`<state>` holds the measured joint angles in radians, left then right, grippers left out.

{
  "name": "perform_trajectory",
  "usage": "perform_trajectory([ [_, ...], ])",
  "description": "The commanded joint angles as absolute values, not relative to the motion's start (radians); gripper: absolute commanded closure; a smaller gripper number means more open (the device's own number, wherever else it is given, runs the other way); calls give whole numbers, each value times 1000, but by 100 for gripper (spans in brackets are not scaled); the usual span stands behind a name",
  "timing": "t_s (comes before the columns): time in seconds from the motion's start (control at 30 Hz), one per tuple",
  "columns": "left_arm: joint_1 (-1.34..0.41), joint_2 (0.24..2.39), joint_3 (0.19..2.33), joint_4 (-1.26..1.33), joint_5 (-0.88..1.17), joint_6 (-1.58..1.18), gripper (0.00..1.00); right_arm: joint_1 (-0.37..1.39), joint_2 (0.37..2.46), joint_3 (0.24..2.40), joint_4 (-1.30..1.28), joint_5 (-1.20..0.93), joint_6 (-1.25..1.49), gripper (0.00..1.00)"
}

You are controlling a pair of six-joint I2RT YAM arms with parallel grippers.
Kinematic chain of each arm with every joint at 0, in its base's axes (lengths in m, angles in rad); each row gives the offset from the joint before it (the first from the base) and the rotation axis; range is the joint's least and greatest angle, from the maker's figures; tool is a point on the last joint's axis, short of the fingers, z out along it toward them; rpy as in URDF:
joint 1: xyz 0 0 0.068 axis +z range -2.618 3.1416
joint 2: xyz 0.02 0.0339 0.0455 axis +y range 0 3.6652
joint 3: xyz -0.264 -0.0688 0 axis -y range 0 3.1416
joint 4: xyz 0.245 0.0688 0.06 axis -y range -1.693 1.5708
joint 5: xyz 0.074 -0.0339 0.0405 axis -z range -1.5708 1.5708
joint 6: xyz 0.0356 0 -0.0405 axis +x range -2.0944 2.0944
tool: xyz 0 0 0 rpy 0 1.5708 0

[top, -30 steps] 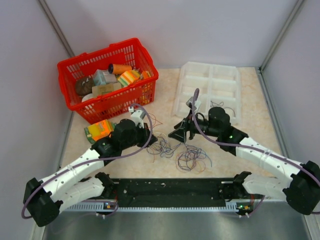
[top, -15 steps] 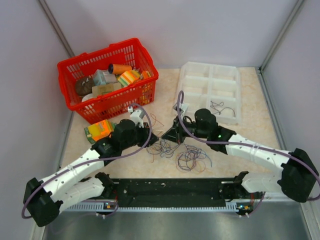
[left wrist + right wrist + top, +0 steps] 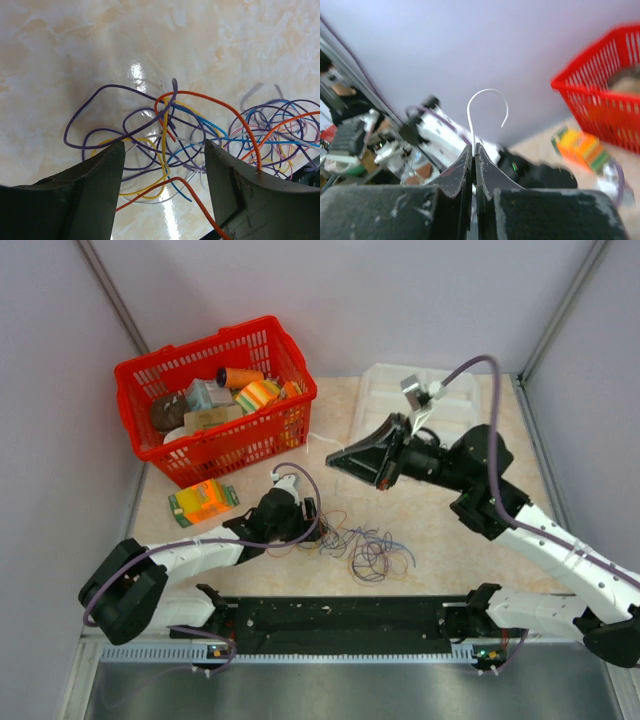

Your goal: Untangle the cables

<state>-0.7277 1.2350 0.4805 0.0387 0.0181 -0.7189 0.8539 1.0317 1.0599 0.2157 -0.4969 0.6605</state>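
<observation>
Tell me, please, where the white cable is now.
In the right wrist view the white cable curls up from the shut right gripper; seen from above, it hangs beside the red basket.

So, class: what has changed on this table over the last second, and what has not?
The right claw closed on a white wire and lifted it up and away from the wire tangle. The left claw opened over the tangle. The red basket, white tray and orange box stayed put.
</observation>
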Motion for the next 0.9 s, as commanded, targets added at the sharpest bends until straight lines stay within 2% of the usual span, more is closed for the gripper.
perform_trajectory([
  [0.0,-723,1295,505,160,23,-736,35,862,1066,1335,243,-480,660,100],
  [0.17,-710,1344,459,173,15,-778,39,862,1196,1725,88,-426,557,100],
  [0.33,-690,1313,404,176,12,-779,40,862,1316,2113,0,-394,425,100],
  [0.5,-673,1266,364,147,-35,-776,39,862,1425,2411,-58,-310,261,100],
  [0.87,-638,1057,353,-42,-153,-741,41,864,1422,2464,48,-3,-253,100],
])
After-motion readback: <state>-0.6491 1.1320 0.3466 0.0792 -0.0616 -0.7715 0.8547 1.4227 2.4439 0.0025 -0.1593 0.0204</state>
